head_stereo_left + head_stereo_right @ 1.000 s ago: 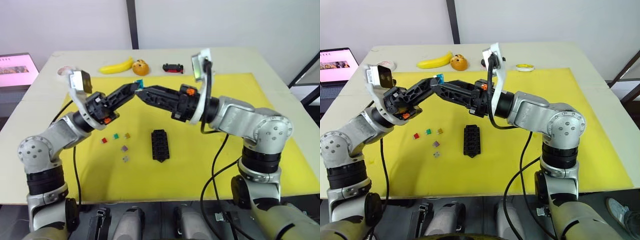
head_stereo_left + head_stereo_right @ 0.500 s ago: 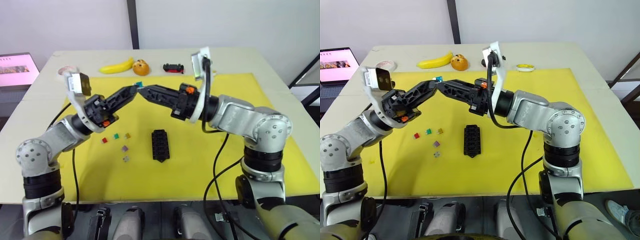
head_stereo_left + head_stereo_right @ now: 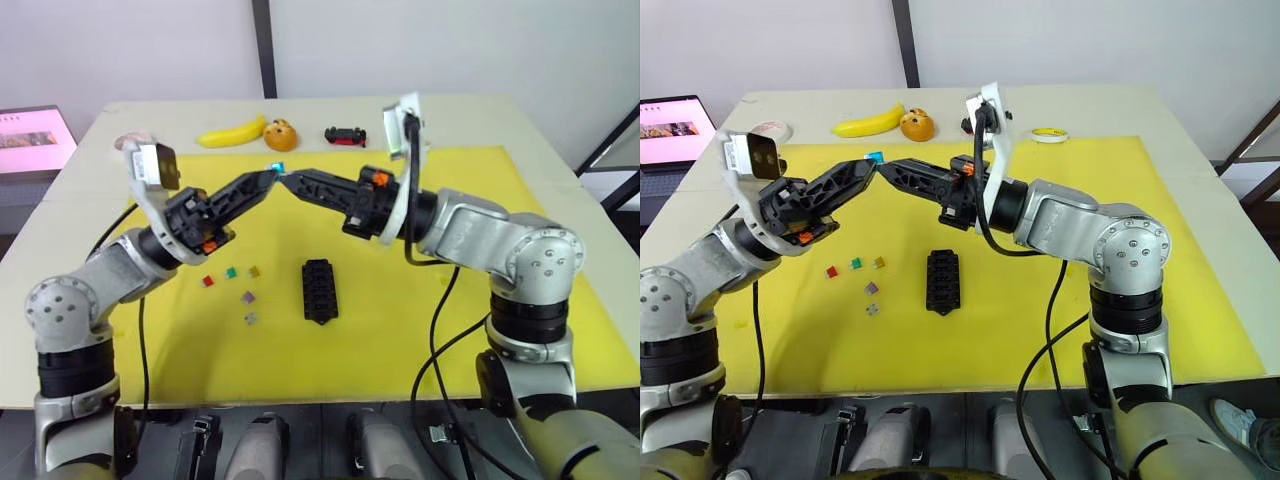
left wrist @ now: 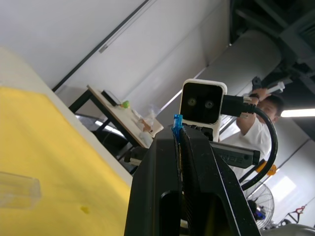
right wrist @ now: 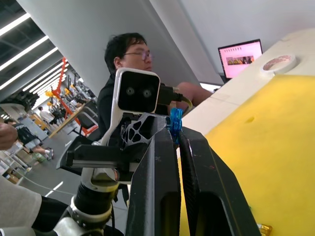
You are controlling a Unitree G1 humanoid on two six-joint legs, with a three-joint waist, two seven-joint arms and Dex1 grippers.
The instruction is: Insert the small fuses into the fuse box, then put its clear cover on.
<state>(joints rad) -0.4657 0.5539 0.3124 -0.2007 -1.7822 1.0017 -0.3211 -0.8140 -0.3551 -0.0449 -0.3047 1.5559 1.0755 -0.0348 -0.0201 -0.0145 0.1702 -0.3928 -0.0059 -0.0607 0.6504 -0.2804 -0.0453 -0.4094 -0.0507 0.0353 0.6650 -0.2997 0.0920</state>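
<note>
Two grippers meeting tip to tip above the yellow mat [image 3: 420, 330], left gripper [image 3: 268, 180] and right gripper [image 3: 290, 182] both pinched on the blue fuse [image 3: 277, 169] (a handover in mid-air, by the look). Five loose fuses [image 3: 240, 285] lying just left of the fuse box [image 3: 319, 290], its slots apparently unfilled. Clear cover [image 4: 17, 189] resting on the mat, apart. Insertion step barely begun; next, probably one grip released, then the fuse carried down to a slot, blades first.
</note>
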